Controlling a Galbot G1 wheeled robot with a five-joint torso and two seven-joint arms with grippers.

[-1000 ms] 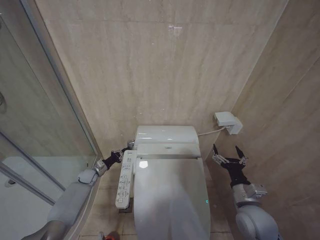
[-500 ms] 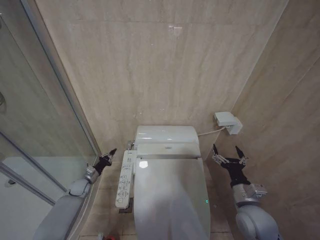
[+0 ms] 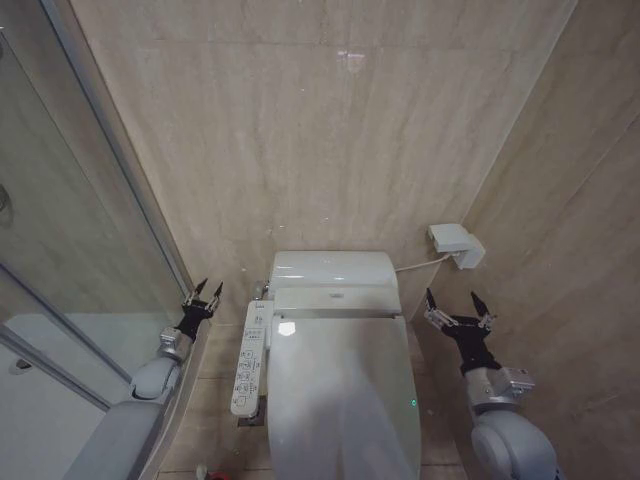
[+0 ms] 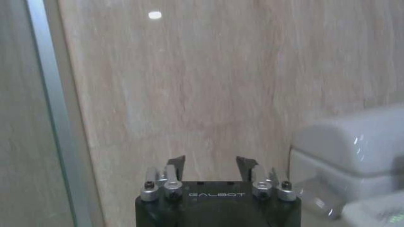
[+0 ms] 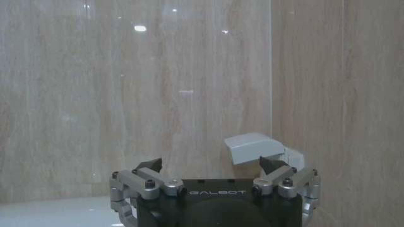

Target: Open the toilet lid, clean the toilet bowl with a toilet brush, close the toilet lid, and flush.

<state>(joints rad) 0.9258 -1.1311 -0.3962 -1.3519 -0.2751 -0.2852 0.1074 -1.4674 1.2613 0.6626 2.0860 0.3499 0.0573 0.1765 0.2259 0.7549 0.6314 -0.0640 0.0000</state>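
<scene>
The white toilet lid [image 3: 340, 390] lies shut over the toilet bowl, which is hidden beneath it. The boxy white rear unit [image 3: 333, 275] stands against the back wall and also shows in the left wrist view as the rear unit [image 4: 353, 146]. My left gripper [image 3: 203, 294] is open, raised beside the glass partition, left of the toilet and apart from it. In its own view the left gripper [image 4: 210, 163] faces the wall. My right gripper [image 3: 458, 303] is open and empty to the right of the toilet. The right gripper [image 5: 213, 165] points at the wall. The toilet brush is out of view.
A long white button panel [image 3: 250, 360] runs along the toilet's left side. A glass shower partition [image 3: 90, 260] with a metal frame closes off the left. A white wall box [image 3: 456, 244] with a cable sits at the right corner. Something red [image 3: 204, 472] shows on the floor at the bottom edge.
My left gripper has pulled back from the rear left corner of the toilet, moving left and up toward the glass partition. The right arm has not moved.
</scene>
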